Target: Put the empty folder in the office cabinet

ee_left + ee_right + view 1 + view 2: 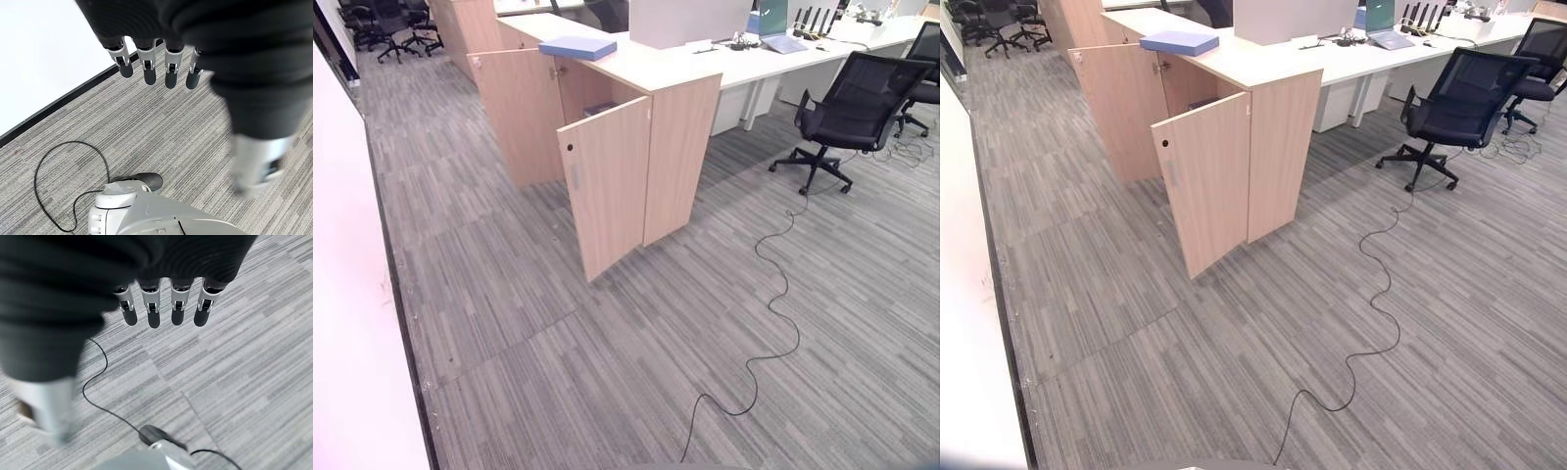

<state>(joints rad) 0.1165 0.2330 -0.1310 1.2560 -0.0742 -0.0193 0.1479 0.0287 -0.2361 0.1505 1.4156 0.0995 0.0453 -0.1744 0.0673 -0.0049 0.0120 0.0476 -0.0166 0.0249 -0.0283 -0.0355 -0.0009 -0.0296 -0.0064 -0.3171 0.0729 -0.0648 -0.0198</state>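
Both my hands hang empty over the grey carpet, my left hand point(161, 58) and right hand point(161, 298) with fingers straight. Ahead, the blue folder point(578, 47) lies flat on the cabinet point(680, 147), whose doors point(607, 186) stand open.

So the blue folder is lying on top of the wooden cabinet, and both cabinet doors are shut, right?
Not quite. The blue folder does lie on top of the wooden cabinet, but its doors are not shut: the left eye view shows both doors swung open.
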